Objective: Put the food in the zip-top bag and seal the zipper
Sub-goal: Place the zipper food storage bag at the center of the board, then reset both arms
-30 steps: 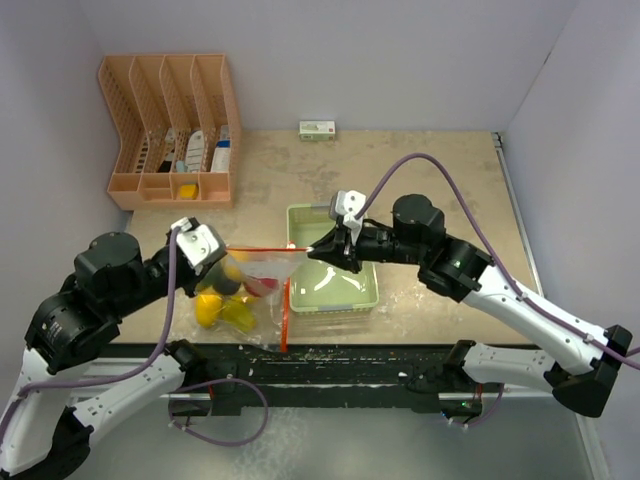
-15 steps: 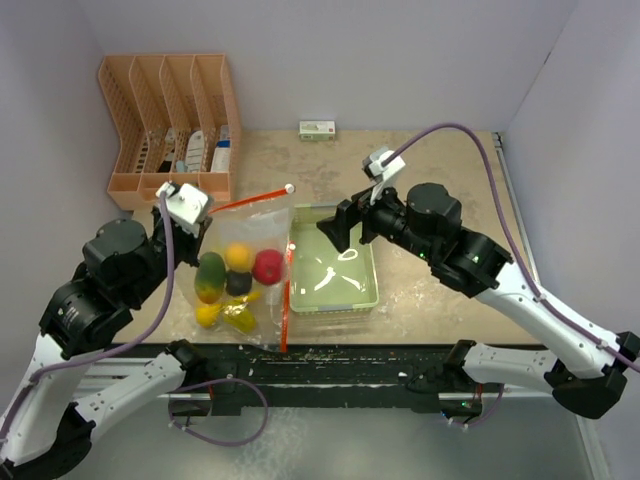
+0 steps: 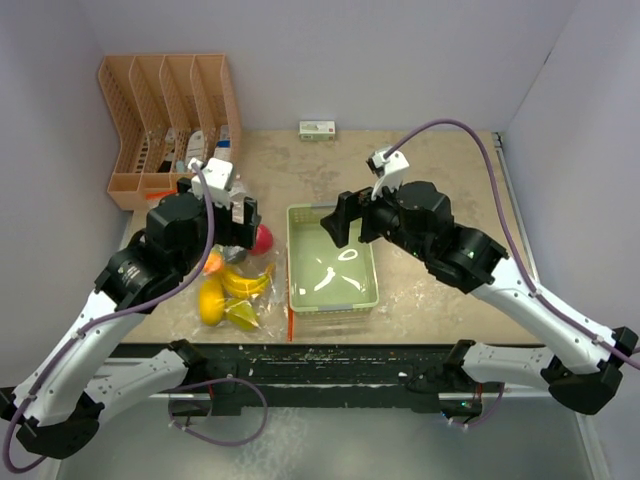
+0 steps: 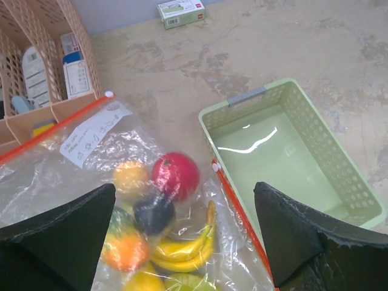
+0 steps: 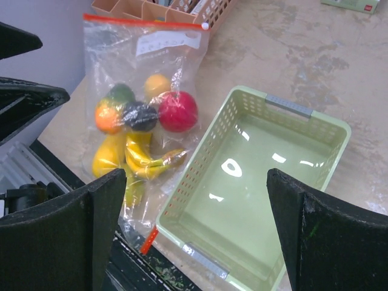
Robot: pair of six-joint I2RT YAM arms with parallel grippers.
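Note:
The zip-top bag [image 5: 143, 121] lies flat on the table left of the tray, with the food inside: a red apple [image 5: 177, 111], yellow bananas [image 5: 145, 159], an orange [image 5: 108, 119], a dark purple fruit [image 5: 140, 116] and yellow mangoes. Its zipper [image 5: 145, 22] runs as one straight orange-red line along the far edge, with a white slider at the right end. My left gripper [image 4: 185, 200] hangs open above the bag and holds nothing. Over the tray's far right corner, my right gripper [image 5: 197, 182] is open and empty too. From above, the left arm hides the zipper.
A pale green tray [image 3: 332, 300] sits empty at the table's centre on crinkly clear plastic [image 3: 420, 295]. A second orange-red strip [image 3: 287, 310] lies along its left side. An orange file rack [image 3: 170, 125] stands back left. A small box [image 3: 317, 128] is by the back wall.
Both grippers opened and let go of the zipper. The bag dropped flat onto the table. The left arm swung right over the bag and the right gripper rose and drew back.

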